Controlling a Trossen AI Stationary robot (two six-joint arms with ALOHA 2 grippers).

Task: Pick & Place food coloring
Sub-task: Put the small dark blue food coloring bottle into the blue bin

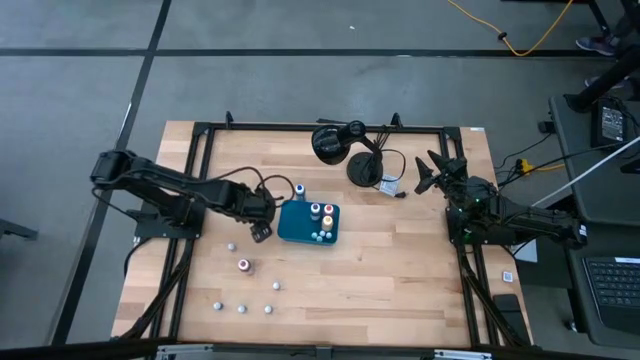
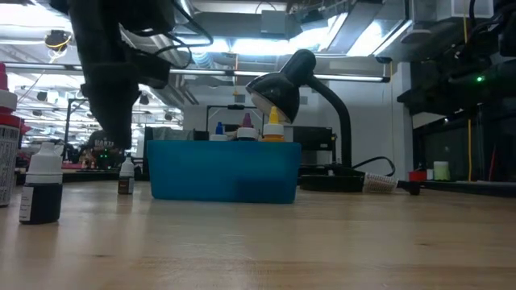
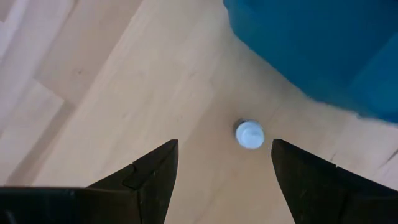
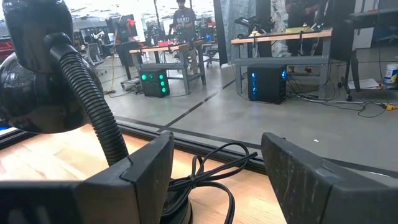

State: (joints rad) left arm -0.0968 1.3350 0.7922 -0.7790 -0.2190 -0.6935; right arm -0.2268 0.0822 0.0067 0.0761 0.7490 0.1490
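The teal tray (image 1: 296, 228) sits mid-table and holds several tiny food coloring bottles (image 1: 322, 213) with coloured tops. One blue-topped bottle (image 1: 298, 189) stands just outside its far wall. More bottles (image 1: 243, 266) stand scattered toward the near left. My left gripper (image 1: 262, 231) hangs open at the tray's left side, pointing down. In the left wrist view its fingers (image 3: 224, 144) stand either side of a pale-capped bottle (image 3: 249, 134) upright on the wood, well above it, beside the tray (image 3: 323, 50). In the low view that bottle (image 2: 126, 179) stands under the arm. My right gripper (image 1: 428, 170) waits open at the far right.
A black desk lamp (image 1: 335, 140) with gooseneck, base and cord (image 4: 211, 168) stands at the far side, between the tray and my right gripper. A black frame (image 1: 200, 180) borders the table. One bottle (image 2: 42, 189) stands close to the low camera. Bare wood lies near right.
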